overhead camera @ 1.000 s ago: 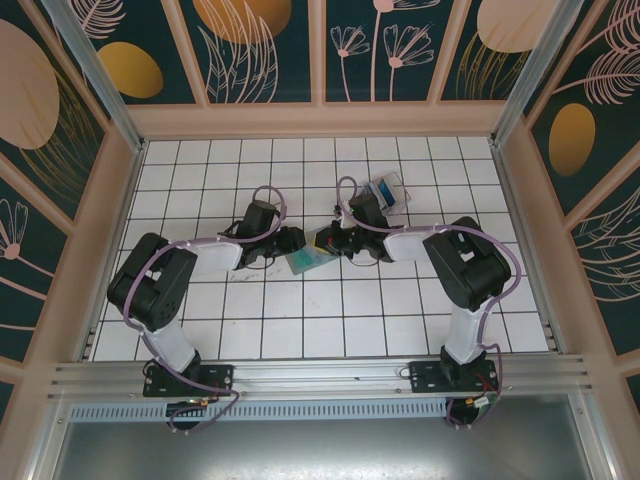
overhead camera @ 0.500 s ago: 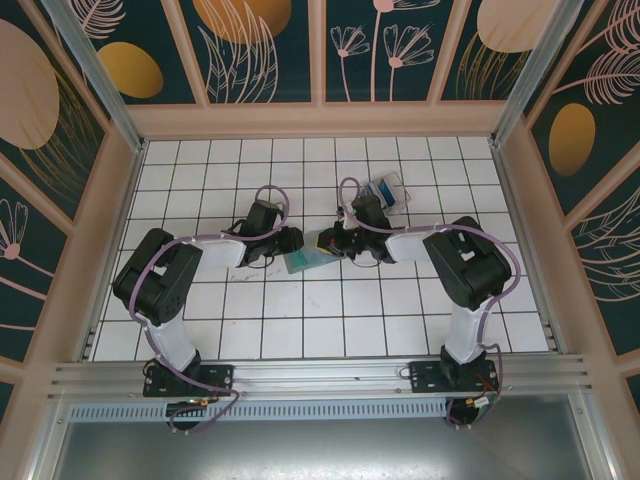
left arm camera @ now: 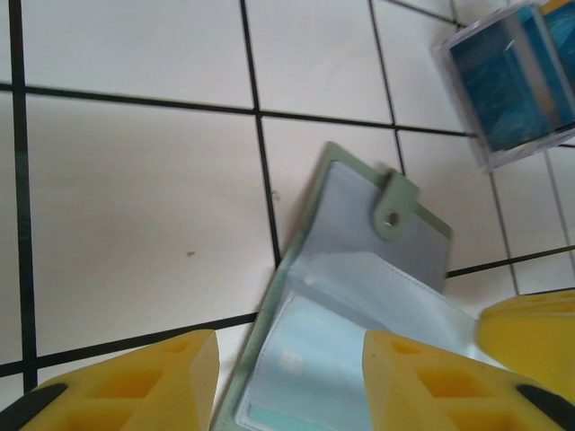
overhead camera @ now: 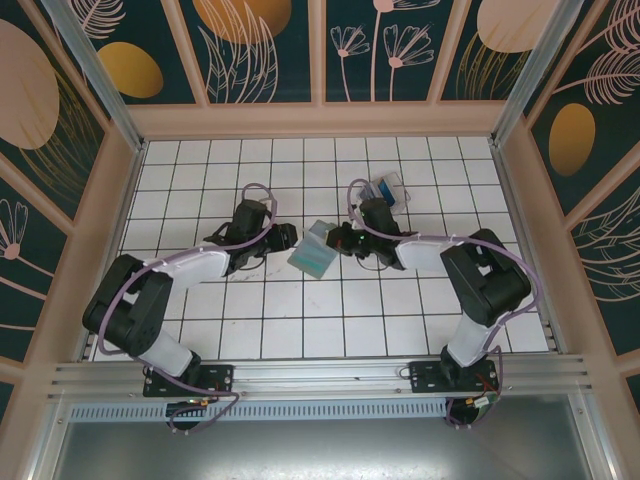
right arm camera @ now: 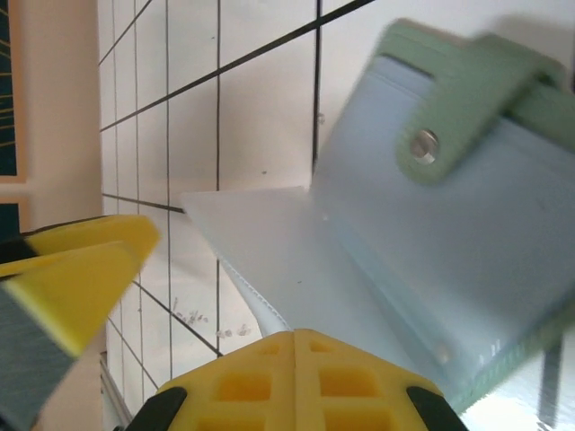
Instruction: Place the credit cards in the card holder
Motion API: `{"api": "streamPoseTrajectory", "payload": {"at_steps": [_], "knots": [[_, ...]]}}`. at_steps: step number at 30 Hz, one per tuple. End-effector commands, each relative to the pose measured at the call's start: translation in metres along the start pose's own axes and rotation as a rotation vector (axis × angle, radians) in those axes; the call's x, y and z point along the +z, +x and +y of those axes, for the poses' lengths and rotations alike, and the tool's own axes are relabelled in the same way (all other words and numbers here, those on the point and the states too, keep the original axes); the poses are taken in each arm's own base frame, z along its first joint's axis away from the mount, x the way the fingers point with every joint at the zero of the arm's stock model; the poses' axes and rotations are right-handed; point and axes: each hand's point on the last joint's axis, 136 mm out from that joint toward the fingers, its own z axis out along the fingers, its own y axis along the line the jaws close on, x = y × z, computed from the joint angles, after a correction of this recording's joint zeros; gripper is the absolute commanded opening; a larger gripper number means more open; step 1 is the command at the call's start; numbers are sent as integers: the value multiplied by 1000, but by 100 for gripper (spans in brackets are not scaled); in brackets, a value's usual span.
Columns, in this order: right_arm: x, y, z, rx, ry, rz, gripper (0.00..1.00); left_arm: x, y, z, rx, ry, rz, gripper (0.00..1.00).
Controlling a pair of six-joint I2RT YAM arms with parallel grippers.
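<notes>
Holder [overhead camera: 312,256] is held open and tilted above the white-tiled bench [overhead camera: 300,320] between the two claws. It is a flat rectangle with a matte sage-green cover and a smooth, paler bluish-grey lining. A rounded green tab [left arm camera: 395,203] carrying a small metal snap [right arm camera: 422,146] folds over the lining. Clear, glossy plastic leaves [right arm camera: 260,242] fan out from the inside. Something pale blue-green shows through one clear pocket, but whether it is a card cannot be told.

Cards [overhead camera: 387,190] sit apart from the holder, farther back on the bench to the right. They form a small stack, blue with whitish edges, under a shiny clear layer.

Left claw [overhead camera: 287,238] is released, its blocky yellow fingers [left arm camera: 126,382] part open over the holder's near edge. Right claw [overhead camera: 333,240] is clenched, its ribbed yellow tips pressed together at the holder's opposite edge. It has the holder nipped between them.
</notes>
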Motion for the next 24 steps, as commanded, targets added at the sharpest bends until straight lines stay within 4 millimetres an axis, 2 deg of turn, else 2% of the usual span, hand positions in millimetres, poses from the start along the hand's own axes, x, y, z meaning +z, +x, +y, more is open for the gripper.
{"api": "streamPoseTrajectory", "payload": {"at_steps": [1, 8, 18, 22, 24], "knots": [[-8, -1, -13, -7, 43, -48, 0, -7, -2, -3, 12, 9, -12, 48], [-15, -9, -27, -26, 112, -108, 3, 13, 8, 0, 15, 30, 32, 44], [-5, -24, -12, -84, 109, -84, 1, 14, 13, 1, 65, 14, 35, 42], [-12, -42, -29, -54, 150, -125, 2, 15, 19, 4, 75, -7, 44, 42], [-15, -47, -37, -49, 179, -145, 7, 12, 18, 1, 80, -4, 35, 42]]}}
